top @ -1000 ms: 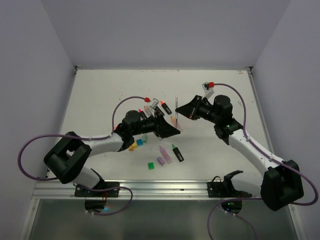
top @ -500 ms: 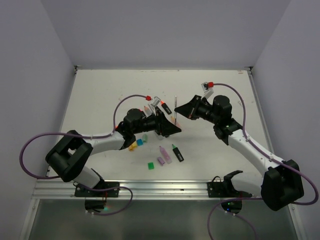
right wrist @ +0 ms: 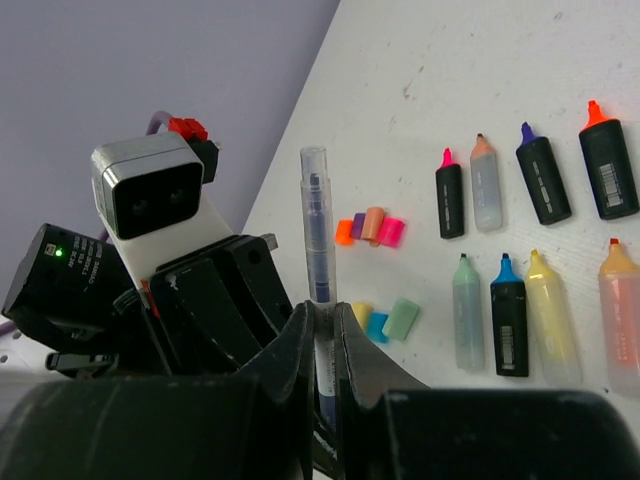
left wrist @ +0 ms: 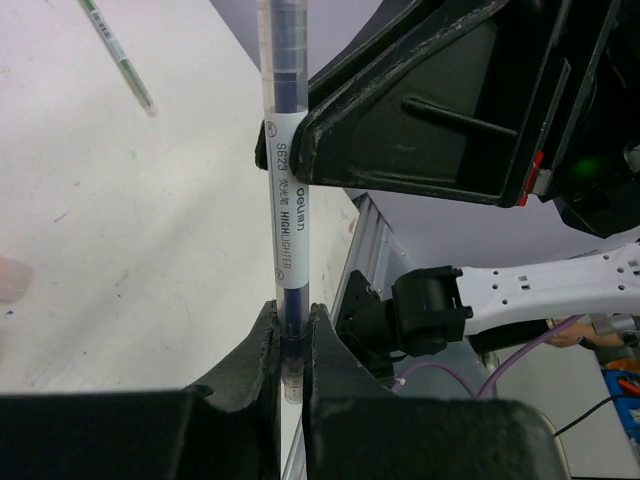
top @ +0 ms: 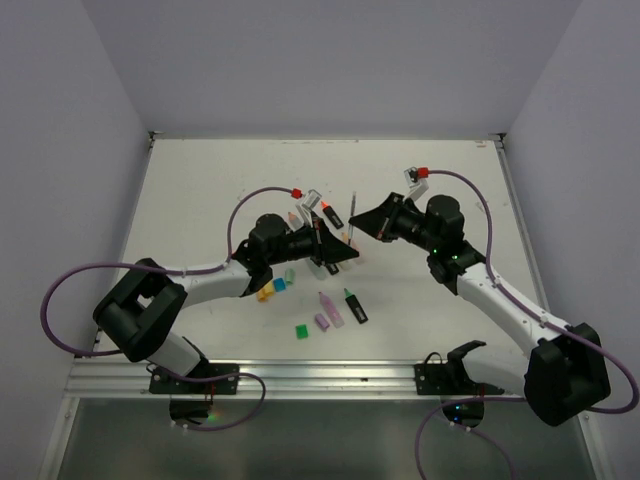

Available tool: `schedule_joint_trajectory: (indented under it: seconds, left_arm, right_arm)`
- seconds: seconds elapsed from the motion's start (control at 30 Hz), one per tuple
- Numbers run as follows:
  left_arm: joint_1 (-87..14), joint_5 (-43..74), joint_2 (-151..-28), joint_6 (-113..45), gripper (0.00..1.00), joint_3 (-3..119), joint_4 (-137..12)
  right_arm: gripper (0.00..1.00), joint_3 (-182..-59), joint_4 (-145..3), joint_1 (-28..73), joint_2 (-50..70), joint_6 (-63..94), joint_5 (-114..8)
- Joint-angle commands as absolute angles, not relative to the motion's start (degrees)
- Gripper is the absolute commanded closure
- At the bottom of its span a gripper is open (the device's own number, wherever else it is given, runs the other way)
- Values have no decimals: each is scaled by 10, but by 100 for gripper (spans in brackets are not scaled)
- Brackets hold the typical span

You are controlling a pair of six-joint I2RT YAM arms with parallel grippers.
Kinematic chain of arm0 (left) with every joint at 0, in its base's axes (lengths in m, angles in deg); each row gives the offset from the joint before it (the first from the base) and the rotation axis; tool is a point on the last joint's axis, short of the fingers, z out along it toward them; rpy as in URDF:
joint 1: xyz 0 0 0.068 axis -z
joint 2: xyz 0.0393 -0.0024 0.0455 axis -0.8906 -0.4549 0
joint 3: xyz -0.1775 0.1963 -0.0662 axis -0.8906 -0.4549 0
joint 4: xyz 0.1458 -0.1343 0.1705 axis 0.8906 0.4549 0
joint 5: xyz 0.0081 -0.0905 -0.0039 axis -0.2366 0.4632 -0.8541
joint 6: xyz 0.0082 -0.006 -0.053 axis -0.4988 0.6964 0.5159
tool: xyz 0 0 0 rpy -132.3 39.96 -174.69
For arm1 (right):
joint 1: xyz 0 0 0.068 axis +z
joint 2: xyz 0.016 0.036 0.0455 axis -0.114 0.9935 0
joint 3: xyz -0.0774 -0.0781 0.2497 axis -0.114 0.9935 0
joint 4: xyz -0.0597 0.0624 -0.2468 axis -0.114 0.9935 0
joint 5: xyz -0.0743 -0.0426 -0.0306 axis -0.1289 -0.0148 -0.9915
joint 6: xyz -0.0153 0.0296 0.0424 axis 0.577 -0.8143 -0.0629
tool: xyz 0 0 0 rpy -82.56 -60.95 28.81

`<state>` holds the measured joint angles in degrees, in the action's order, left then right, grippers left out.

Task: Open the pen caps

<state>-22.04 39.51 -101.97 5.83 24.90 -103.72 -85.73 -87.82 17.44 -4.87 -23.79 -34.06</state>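
Blue pen [left wrist: 288,200] sits between both sets of jaws; left gripper [left wrist: 291,322] and right gripper [right wrist: 322,318] each squeeze tight on one end.

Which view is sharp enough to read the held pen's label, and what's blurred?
Left wrist: the white label on the slim dark-blue clear-barrelled pen reads crisply; the thin green pen behind is soft. Right wrist: its own end effector is blurred up close, the uncapped highlighters on the table sharp. Top external: even light, but everything too small to read.
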Motion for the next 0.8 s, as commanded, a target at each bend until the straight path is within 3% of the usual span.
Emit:
schedule_joint_trajectory:
  seconds: [0.0,0.17,0.2,0.3,0.37,0.77]
  left_arm:
    - [-219,394,-1015,41,100,272,-1030]
    - [-220,385,-1006,17,100,270,-1004]
    - [-221,389,-1006,16,100,270,-1004]
    - [-221,398,-1010,14,100,275,-1003]
    - [-222,399,-1014,15,100,277,-1002]
    - [-223,410,-1015,15,100,290,-996]
  right_arm:
    - [100,-851,-899,178,-78,-245,-367]
    - [98,-846,-911,178,-79,-243,-347]
    - [86,-847,-911,178,-68,-242,-340]
    - [66,-846,-934,182,-57,-246,-311]
    - [62,-848,-934,188,-52,-240,-314]
    - [62,-859,-929,207,-14,-227,-329]
